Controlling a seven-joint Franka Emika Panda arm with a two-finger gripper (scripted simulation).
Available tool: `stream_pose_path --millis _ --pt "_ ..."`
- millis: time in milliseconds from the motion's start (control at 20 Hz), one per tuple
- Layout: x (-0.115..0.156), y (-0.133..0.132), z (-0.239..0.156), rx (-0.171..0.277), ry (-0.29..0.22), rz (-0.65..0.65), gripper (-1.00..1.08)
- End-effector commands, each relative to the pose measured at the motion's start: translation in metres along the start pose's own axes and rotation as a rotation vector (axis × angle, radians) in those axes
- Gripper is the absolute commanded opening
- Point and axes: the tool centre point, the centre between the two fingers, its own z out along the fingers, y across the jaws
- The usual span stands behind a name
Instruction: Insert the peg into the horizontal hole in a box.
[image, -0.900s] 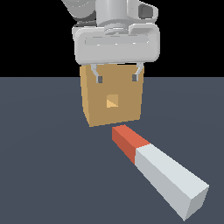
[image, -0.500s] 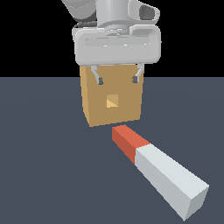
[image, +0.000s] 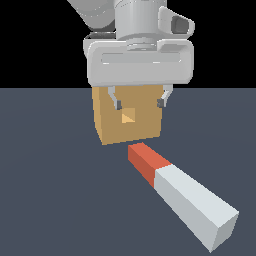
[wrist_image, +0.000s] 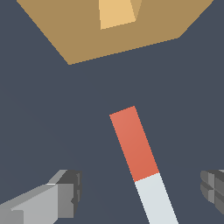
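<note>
You're still at the approach: your hand (image: 139, 103) hangs released above the bench (image: 45, 200). The peg (image: 181, 193) lies at the box's (image: 129, 120) five o'clock, ungrasped; descend and straddle it.

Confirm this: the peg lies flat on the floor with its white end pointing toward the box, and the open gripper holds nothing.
Wrong on one point: the peg has its red end toward the box, as the wrist view shows. It does lie flat, and the open gripper holds nothing.

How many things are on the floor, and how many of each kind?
Box: 1
Peg: 1
Total: 2
The gripper hangs above them, open and holding nothing.
</note>
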Motion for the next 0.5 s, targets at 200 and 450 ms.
stream_pose_path --millis 200,450 --pt "-0.036 0.011 0.028 0.010 -0.001 -0.108 1.00" --pt "-0.064 0.025 0.051 0.019 -0.003 -0.200 1.00"
